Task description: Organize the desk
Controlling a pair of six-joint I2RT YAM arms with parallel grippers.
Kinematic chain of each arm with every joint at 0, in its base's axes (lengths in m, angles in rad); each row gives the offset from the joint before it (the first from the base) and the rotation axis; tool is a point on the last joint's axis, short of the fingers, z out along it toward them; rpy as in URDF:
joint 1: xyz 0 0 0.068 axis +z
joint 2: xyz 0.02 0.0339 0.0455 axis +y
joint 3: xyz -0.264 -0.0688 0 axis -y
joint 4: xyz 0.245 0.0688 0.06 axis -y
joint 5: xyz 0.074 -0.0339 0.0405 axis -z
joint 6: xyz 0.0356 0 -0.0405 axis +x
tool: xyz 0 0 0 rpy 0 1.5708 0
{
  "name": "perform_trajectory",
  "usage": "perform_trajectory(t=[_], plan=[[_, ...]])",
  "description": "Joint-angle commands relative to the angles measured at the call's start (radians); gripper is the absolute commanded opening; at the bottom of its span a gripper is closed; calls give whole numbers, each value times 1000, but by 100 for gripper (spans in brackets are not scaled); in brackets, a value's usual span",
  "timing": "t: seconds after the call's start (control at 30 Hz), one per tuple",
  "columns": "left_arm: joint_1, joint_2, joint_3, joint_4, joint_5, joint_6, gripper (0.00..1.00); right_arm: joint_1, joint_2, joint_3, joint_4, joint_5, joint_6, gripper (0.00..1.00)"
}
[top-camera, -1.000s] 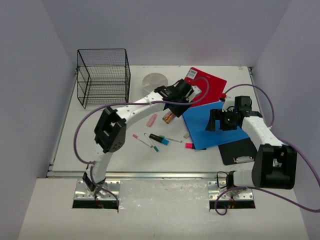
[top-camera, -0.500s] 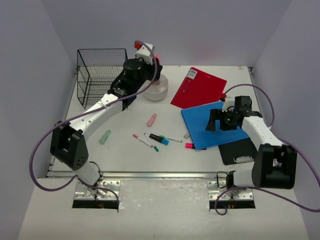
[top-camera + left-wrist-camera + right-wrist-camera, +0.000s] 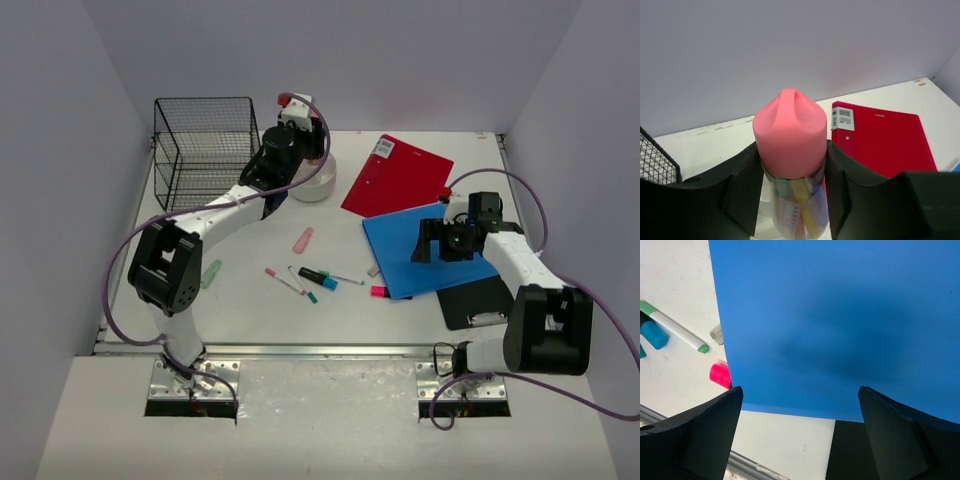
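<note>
On the off-white desk (image 3: 240, 315), my left gripper (image 3: 792, 146) is shut on a clear tube (image 3: 796, 202) with a pink cap (image 3: 790, 125); coloured sticks show inside it. In the top view this gripper (image 3: 308, 150) hangs at the back of the desk, over a white round holder (image 3: 312, 186). My right gripper (image 3: 800, 392) stands open, with nothing between its fingers, above the near edge of a blue folder (image 3: 840, 315). The top view shows it (image 3: 428, 245) over the same blue folder (image 3: 400, 262).
A black wire basket (image 3: 205, 150) stands at the back left. A red folder (image 3: 398, 175) lies behind the blue one, a black clipboard (image 3: 478, 300) in front of it. Markers (image 3: 305, 280), a pink eraser (image 3: 303, 240), a green piece (image 3: 210, 273) and a pink cap (image 3: 378, 291) lie mid-desk.
My left arm has swung from beside the folders to the back of the desk with the tube, and its elbow has since shifted right. The right arm has not moved.
</note>
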State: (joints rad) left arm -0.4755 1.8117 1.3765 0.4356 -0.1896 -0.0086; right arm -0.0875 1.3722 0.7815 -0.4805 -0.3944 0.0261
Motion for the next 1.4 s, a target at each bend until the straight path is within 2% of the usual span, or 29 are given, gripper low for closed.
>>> perform_trajectory(t=[0.0, 0.77, 1.17, 1.37], plan=[[36, 33, 71, 142, -54, -2, 0, -1, 9, 21, 18, 8, -6, 99], [60, 235, 121, 279, -97, 4, 0, -1, 53, 27, 22, 21, -11, 99], [60, 295, 171, 293, -99, 41, 0, -1, 62, 30, 21, 20, -14, 99], [60, 291, 142, 298, -102, 44, 0, -1, 67, 32, 22, 19, -15, 99]])
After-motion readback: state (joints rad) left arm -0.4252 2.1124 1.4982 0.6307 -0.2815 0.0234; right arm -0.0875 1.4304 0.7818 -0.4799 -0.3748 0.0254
